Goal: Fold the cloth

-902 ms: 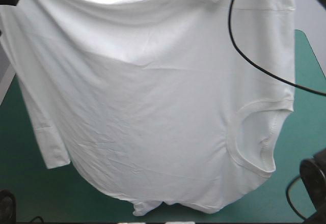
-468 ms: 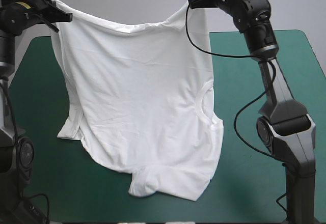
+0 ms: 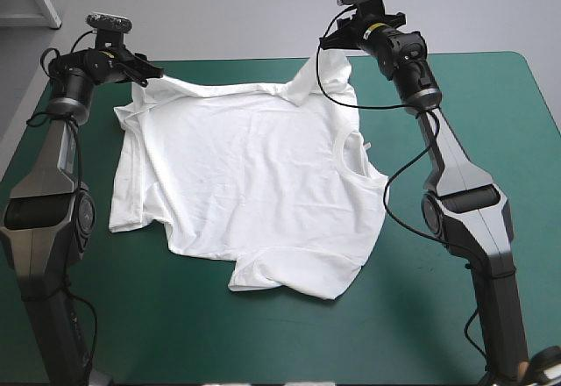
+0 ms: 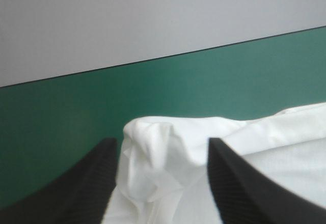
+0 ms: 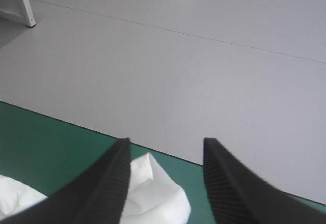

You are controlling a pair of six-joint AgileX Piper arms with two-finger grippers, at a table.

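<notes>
We find the T-shirt [image 3: 254, 184] spread on the teal-green cover [image 3: 263, 342], long axis across the table, collar toward the right arm. Left gripper [image 4: 162, 141] and right gripper [image 5: 166, 140] sit at its two far corners, fingers parted, cloth bunched between but ungripped; neither arm is nearer

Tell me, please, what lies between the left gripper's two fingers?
A bunched corner of the white T-shirt lies in the open left gripper; the left wrist view shows it.
</notes>
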